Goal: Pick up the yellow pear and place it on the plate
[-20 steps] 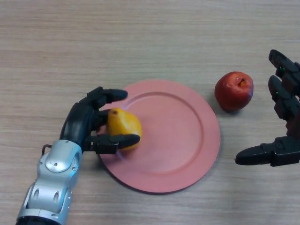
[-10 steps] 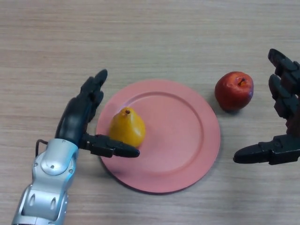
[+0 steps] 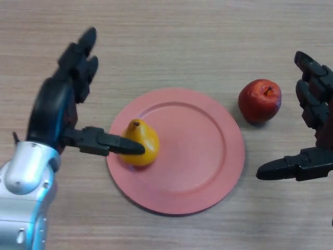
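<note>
The yellow pear sits upright on the left part of the pink plate, stem up. My left hand is raised to the left of the plate and open, fingers stretched toward the far side. Its thumb points right and overlaps the pear's near left side in the picture; nothing is held. My right hand stands open at the right edge, fingers up and thumb pointing left, holding nothing.
A red apple rests on the wooden table just beyond the plate's upper right rim, close to my right hand.
My left hand let go of the pear, spread its fingers and rose up and away to the left. The pear stays on the plate. The right hand barely moved.
</note>
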Controlling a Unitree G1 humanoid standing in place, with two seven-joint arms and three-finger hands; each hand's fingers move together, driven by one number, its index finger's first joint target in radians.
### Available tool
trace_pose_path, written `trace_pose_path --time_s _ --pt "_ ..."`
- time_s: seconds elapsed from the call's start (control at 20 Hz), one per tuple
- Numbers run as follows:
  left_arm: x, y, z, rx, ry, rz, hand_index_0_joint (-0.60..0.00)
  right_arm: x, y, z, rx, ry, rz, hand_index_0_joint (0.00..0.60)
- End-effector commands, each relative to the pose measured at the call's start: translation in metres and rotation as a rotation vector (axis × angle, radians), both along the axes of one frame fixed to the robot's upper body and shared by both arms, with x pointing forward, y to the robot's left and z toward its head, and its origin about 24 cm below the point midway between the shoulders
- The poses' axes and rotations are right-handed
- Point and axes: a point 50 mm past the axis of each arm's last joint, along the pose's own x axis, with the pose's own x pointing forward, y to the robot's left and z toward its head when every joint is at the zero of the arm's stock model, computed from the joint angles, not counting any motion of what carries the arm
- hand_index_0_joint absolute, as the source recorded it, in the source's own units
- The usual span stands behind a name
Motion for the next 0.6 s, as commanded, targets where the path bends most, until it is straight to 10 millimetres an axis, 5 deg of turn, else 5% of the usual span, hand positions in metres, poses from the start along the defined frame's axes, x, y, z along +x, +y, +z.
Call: trace_pose_path --time_s 0.05,0.25,0.6 --pt "-0.016 0.01 0.038 -0.022 -0.249 -0.001 0.0 -0.007 -0.011 0.037 -0.022 -0.224 -0.034 0.0" --pt "-0.037 0.022 0.043 -0.087 -0.285 -0.042 0.0 -0.01 -0.014 0.04 -0.034 -0.232 -0.036 0.0" --pt "-0.043 0.051 0.028 -0.026 -0.112 0.008 0.0 -0.015 -0.019 0.045 -0.021 -0.239 -0.054 0.0"
